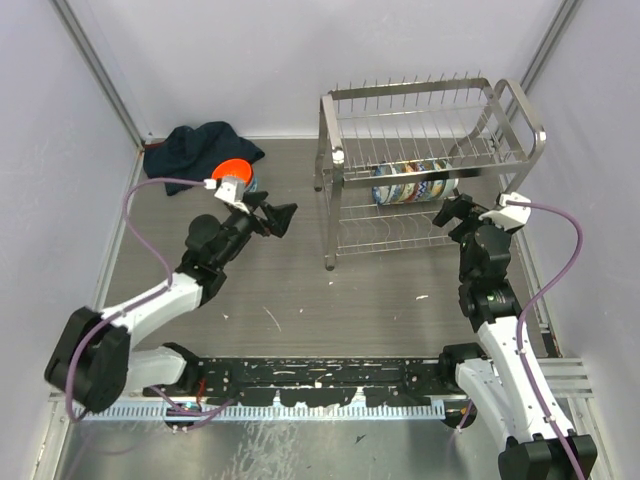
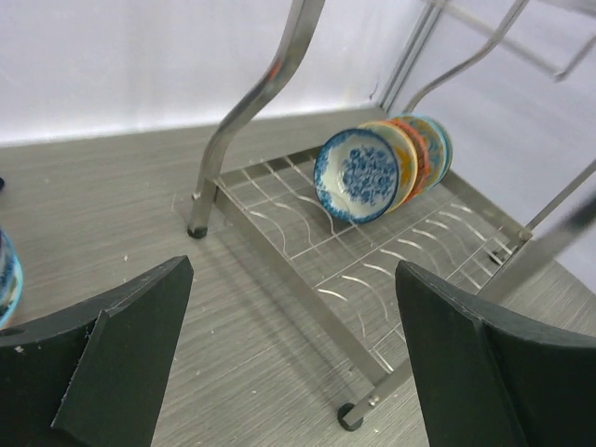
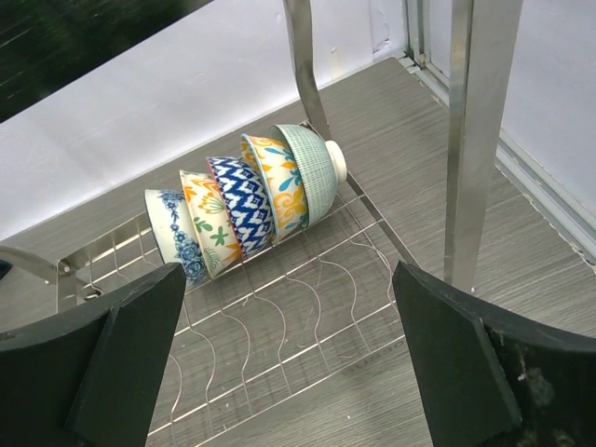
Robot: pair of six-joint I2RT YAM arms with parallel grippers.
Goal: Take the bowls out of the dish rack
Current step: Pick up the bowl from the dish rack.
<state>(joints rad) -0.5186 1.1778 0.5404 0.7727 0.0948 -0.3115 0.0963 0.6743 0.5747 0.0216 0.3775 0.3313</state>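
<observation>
The silver wire dish rack [image 1: 350,96] stands at the back right. Several patterned bowls [image 1: 410,186] lean on edge in a row on its lower tier. In the right wrist view the row runs from a blue floral bowl [image 3: 172,235] to a mint green bowl [image 3: 312,168]. In the left wrist view the blue floral bowl [image 2: 358,177] faces me. An orange bowl [image 1: 231,168] sits on the table by the left wrist. My left gripper [image 1: 275,218] is open and empty, left of the rack. My right gripper [image 1: 452,212] is open and empty at the rack's front right.
A dark cloth [image 1: 195,148] lies at the back left, next to the orange bowl. The edge of a blue-patterned bowl [image 2: 5,277] shows at the left of the left wrist view. A rack post [image 3: 470,140] stands close in front of the right gripper. White walls enclose the table.
</observation>
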